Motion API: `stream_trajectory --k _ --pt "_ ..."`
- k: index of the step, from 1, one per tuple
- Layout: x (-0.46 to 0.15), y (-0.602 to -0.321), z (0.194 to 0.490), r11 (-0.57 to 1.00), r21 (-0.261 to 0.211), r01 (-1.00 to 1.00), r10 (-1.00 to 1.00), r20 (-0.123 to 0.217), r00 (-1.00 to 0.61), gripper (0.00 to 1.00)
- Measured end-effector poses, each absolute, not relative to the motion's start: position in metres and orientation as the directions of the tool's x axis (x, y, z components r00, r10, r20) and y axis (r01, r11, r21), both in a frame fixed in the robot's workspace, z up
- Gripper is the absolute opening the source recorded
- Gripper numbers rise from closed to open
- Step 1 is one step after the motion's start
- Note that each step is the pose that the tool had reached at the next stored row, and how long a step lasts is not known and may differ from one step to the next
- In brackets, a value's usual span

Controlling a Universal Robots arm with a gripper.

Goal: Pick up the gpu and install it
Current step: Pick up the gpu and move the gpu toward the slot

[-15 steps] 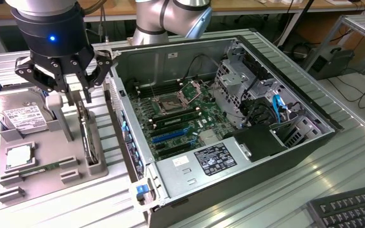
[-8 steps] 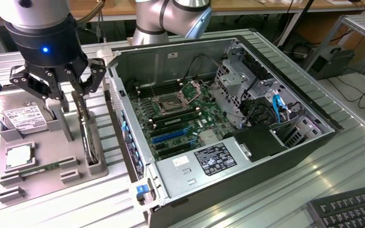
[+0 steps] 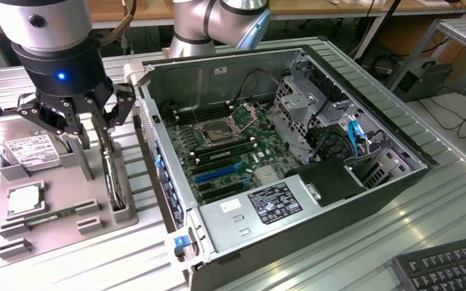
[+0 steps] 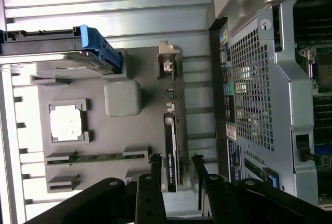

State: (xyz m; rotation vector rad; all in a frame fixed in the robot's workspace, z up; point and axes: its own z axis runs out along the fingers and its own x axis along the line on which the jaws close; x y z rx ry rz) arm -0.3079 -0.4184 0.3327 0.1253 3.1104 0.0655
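Note:
The gpu (image 3: 113, 176) is a thin dark card standing on edge in a slot of the grey tray (image 3: 63, 233), at the tray side nearest the computer case. In the wrist view the gpu (image 4: 171, 154) shows its metal bracket at the far end. My gripper (image 3: 93, 136) hangs right over the card's rear part. The gripper (image 4: 176, 168) is open, with one finger on each side of the card's end and a gap between each fingertip (image 4: 155, 164) and the board. Nothing is held.
The open computer case (image 3: 298, 151) lies beside the tray at the exterior view's right, motherboard slots (image 3: 221, 173) exposed. The tray also holds a hard drive (image 3: 27, 148), a processor (image 3: 22, 200) and a memory stick (image 3: 55, 215). A keyboard (image 3: 451, 267) sits at the near right corner.

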Motion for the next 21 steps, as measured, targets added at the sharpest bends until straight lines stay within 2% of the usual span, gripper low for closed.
stream_trajectory --k 21 --pt "-0.308 -0.424 0.291 0.994 0.043 0.1 0.102 -0.026 -0.994 0.36"
